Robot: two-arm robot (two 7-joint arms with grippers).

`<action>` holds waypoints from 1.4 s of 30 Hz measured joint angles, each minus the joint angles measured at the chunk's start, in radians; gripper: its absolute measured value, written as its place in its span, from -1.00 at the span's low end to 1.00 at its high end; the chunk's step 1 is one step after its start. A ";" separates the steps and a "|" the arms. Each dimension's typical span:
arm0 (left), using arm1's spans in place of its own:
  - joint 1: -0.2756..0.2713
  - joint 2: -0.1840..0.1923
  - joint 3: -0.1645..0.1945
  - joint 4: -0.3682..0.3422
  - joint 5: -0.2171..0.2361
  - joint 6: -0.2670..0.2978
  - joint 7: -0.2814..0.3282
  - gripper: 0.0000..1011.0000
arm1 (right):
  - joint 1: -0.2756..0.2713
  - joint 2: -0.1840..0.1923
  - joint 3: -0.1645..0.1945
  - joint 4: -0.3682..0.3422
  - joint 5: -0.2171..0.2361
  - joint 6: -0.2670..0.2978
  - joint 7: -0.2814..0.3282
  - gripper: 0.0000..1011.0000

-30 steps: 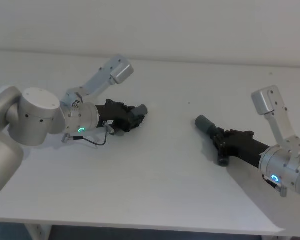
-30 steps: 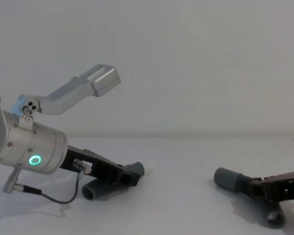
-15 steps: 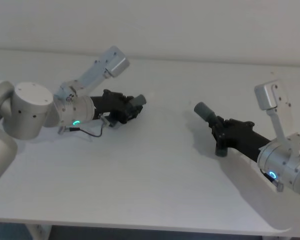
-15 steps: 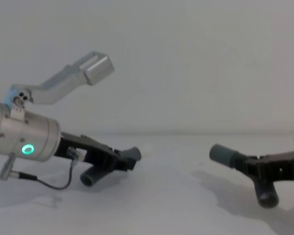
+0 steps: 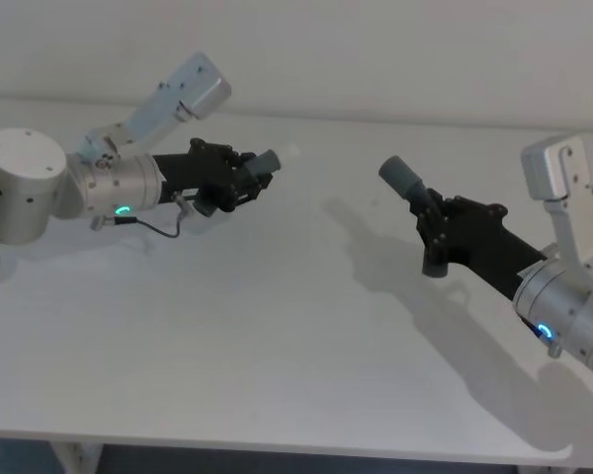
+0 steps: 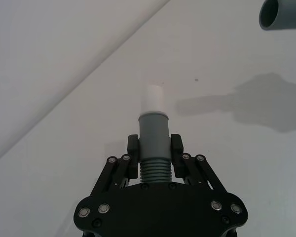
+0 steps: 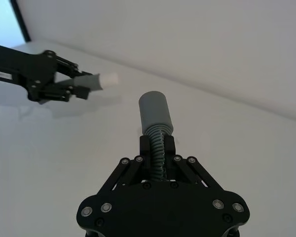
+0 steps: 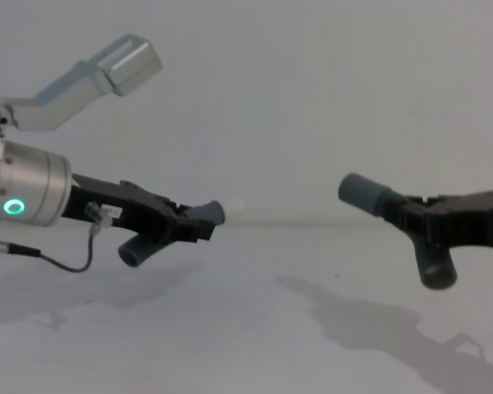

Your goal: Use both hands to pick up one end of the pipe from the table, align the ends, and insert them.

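Both pipe pieces hang above the white table (image 5: 277,326), held apart. My left gripper (image 5: 245,183) (image 8: 193,228) (image 6: 154,148) is shut on the smooth collar of one grey elbow tube (image 6: 153,126), whose collar end (image 5: 267,161) carries a white tip (image 6: 153,98) and points right. My right gripper (image 5: 430,222) (image 8: 403,217) (image 7: 158,145) is shut on the ribbed neck of the other tube (image 8: 431,263). Its wider grey collar end (image 5: 400,176) (image 7: 155,111) points left and up. A wide gap separates the two ends; the right collar sits higher in the chest view.
The arms' shadows fall on the table under them (image 5: 376,267). A pale wall (image 5: 376,49) stands behind the table's far edge. The table's near edge (image 5: 277,449) runs along the bottom of the head view.
Both grippers have lifted their tube pieces off the table and risen. The collar ends now face each other in the air.
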 joint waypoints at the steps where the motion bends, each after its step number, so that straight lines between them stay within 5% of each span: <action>1: -0.003 0.003 0.001 0.001 -0.001 -0.003 -0.004 -0.24 | 0.000 0.004 0.001 -0.004 0.002 -0.012 0.012 -0.69; 11: -0.069 0.054 0.040 0.036 -0.010 -0.079 -0.159 -0.24 | 0.018 0.054 -0.002 -0.014 0.047 -0.073 0.141 -0.70; 27: -0.166 0.074 0.100 0.085 -0.012 -0.161 -0.337 -0.24 | 0.070 0.128 -0.035 0.002 0.098 -0.107 0.317 -0.70; 42: -0.233 0.067 0.150 0.116 -0.017 -0.216 -0.456 -0.24 | 0.100 0.148 -0.059 0.022 0.113 -0.110 0.357 -0.70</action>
